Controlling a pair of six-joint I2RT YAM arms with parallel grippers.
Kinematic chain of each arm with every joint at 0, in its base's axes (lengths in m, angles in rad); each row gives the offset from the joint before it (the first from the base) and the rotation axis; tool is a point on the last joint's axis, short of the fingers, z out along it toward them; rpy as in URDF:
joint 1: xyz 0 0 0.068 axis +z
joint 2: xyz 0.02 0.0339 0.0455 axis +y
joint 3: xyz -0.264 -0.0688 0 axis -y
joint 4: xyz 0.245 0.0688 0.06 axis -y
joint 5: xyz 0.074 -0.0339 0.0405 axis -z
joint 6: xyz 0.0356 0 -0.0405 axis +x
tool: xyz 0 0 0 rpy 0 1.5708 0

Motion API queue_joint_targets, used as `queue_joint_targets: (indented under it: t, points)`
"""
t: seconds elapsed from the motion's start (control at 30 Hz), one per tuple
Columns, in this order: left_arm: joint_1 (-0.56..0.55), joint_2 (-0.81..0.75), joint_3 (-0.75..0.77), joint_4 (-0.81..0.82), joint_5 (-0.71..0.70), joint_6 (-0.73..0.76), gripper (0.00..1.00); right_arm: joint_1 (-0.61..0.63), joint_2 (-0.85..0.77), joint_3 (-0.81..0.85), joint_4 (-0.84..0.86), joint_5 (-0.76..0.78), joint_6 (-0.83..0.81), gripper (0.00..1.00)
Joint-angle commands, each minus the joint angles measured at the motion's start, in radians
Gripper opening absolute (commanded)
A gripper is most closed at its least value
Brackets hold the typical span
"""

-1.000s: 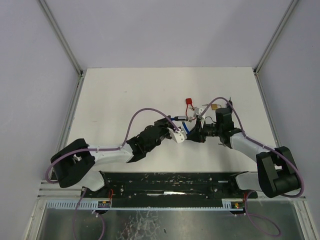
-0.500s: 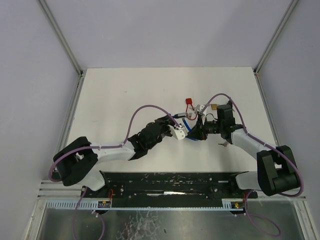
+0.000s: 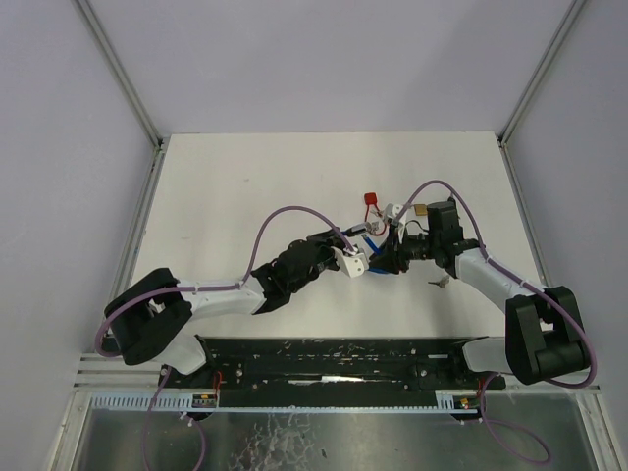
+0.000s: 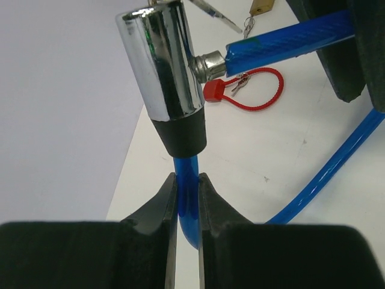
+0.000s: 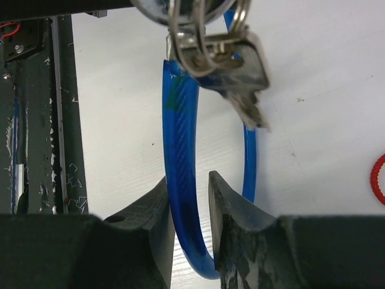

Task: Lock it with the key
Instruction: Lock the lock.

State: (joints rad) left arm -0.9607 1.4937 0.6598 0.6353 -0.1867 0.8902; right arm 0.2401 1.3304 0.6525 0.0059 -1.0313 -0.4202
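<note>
A blue cable lock [image 3: 371,245] is held between both arms over the white table [image 3: 245,186]. In the left wrist view my left gripper [image 4: 187,186] is shut on the blue cable just below the chrome lock cylinder [image 4: 161,60]. The cable's other end [image 4: 289,42] meets the cylinder's side with its metal pin. In the right wrist view my right gripper [image 5: 187,179] stands around the blue cable [image 5: 180,120], touching it with the left finger only, with a gap at the right finger. A bunch of keys [image 5: 234,60] hangs on rings from the cylinder above it.
A red loop lock [image 4: 258,90] with small keys lies on the table behind the cable, also in the top view [image 3: 371,199]. A brass padlock [image 3: 420,209] lies right of it. A small metal piece [image 3: 439,283] lies under the right forearm. A black rail [image 3: 334,353] runs along the near edge.
The right wrist has barely moved, with a small metal piece still in view near its forearm. The left arm stayed nearly still. The lock stays between the grippers.
</note>
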Motion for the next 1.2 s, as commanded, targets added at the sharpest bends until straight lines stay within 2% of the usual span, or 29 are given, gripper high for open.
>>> queue_joint_targets:
  t: [0.0, 0.13, 0.3, 0.5, 0.73, 0.83, 0.9, 1.03, 1.17]
  points:
    - [-0.012, 0.014, 0.007, -0.059, 0.044, -0.007, 0.00, -0.007, -0.024, 0.048, -0.015, 0.007, -0.054, 0.33]
    - [-0.011, 0.012, 0.006, -0.059, 0.040, -0.007, 0.00, -0.011, -0.034, 0.062, -0.048, 0.010, -0.074, 0.38]
    - [-0.010, 0.014, 0.006, -0.059, 0.036, -0.010, 0.00, -0.024, -0.069, 0.070, -0.088, -0.003, -0.102, 0.55]
    - [-0.002, 0.003, 0.000, -0.056, 0.042, -0.017, 0.00, -0.043, -0.118, 0.081, -0.148, -0.010, -0.154, 0.65]
    - [0.000, -0.003, -0.007, -0.048, 0.042, -0.018, 0.00, -0.057, -0.193, 0.156, -0.450, 0.026, -0.469, 0.69]
    - [0.001, -0.003, -0.012, -0.042, 0.044, -0.019, 0.00, -0.058, -0.235, 0.169, -0.544, 0.087, -0.604, 0.70]
    - [0.002, -0.006, -0.013, -0.040, 0.043, -0.019, 0.00, -0.058, -0.260, 0.181, -0.582, 0.155, -0.635, 0.71]
    - [0.001, -0.005, -0.010, -0.040, 0.046, -0.020, 0.00, -0.059, -0.318, 0.207, -0.603, 0.224, -0.558, 0.74]
    - [0.001, -0.003, -0.005, -0.044, 0.049, -0.021, 0.00, -0.061, -0.363, 0.240, -0.546, 0.176, -0.343, 0.75]
